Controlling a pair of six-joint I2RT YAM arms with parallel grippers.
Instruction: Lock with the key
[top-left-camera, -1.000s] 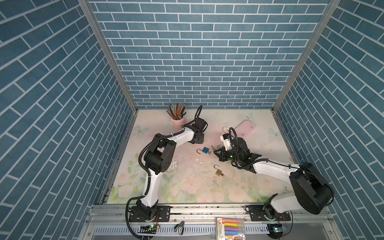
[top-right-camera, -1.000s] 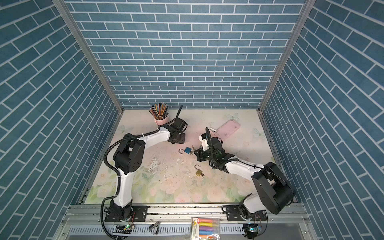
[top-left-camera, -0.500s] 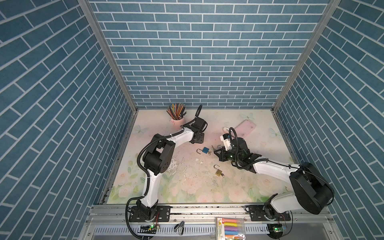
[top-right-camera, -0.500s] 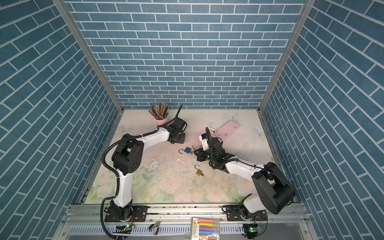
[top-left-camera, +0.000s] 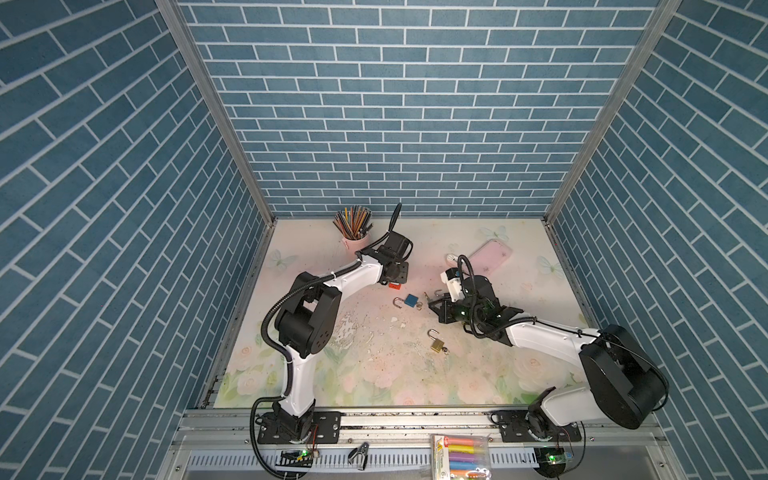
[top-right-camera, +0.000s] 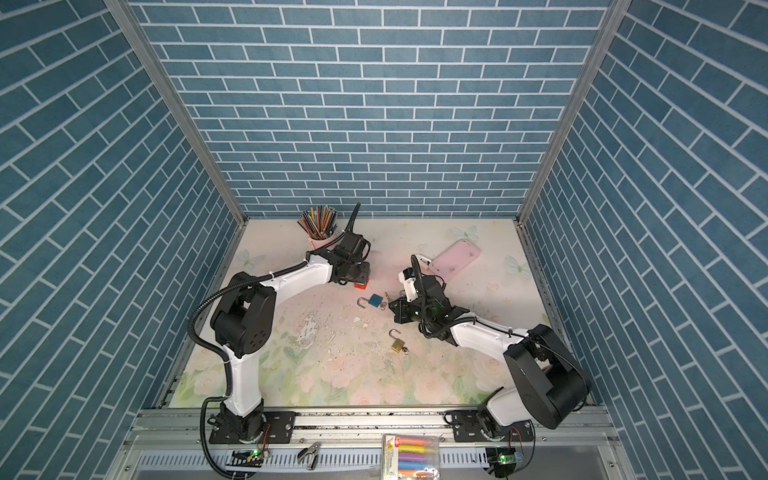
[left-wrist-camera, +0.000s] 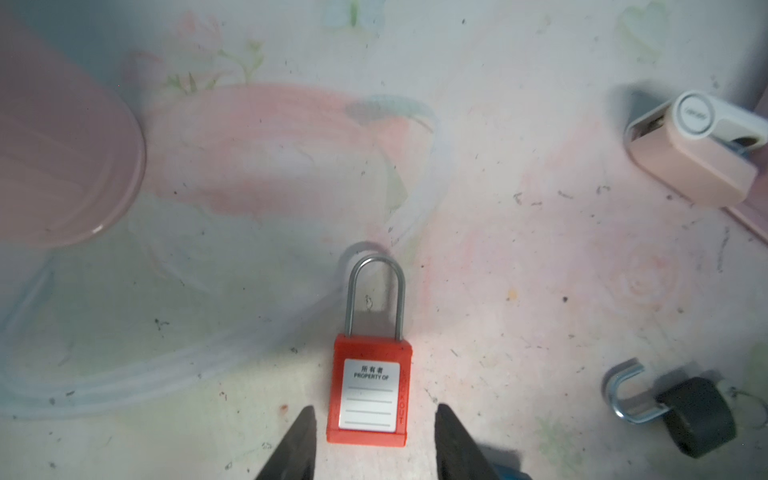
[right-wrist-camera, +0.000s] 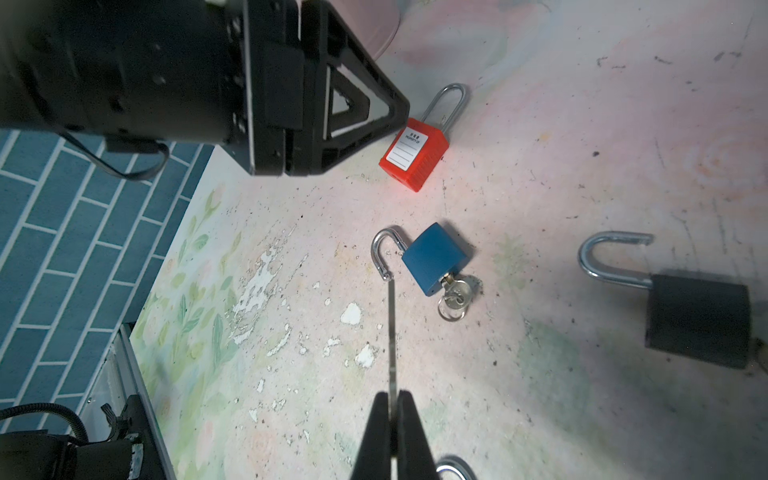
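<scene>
the red padlock (left-wrist-camera: 368, 395) lay flat on the counter (top-left-camera: 374, 374) with both legs of its shackle seated in the body, so i judged that one closed. no key showed in it. the blue padlock (right-wrist-camera: 434, 257) had its shackle swung open and a key with a ring in its base. the brass padlock (top-left-camera: 436, 344) and the black padlock (right-wrist-camera: 698, 320) were open too. so by my reckoning one lock was done and three were left (if all of them counted).

in both top views the red padlock sat at about 10 o'clock from the blue one, and the brass one at about 5 o'clock from it.

my left end effector (left-wrist-camera: 375, 409) stood half wide over the lower end of the red padlock. a finger stood on each side, and a gap showed between each finger and the red body, so it gripped nothing. that arm was stretched far toward the back of the counter, wrist low, just beside the pink cup of pencils (top-left-camera: 355, 241).

my right end effector (right-wrist-camera: 392, 399) was pinched tight on a thin metal blade that i took for a key (right-wrist-camera: 391, 332), seen edge on, its tip toward the blue padlock's open shackle. that arm lay folded low across the counter, at about 3 o'clock from the blue padlock.
</scene>
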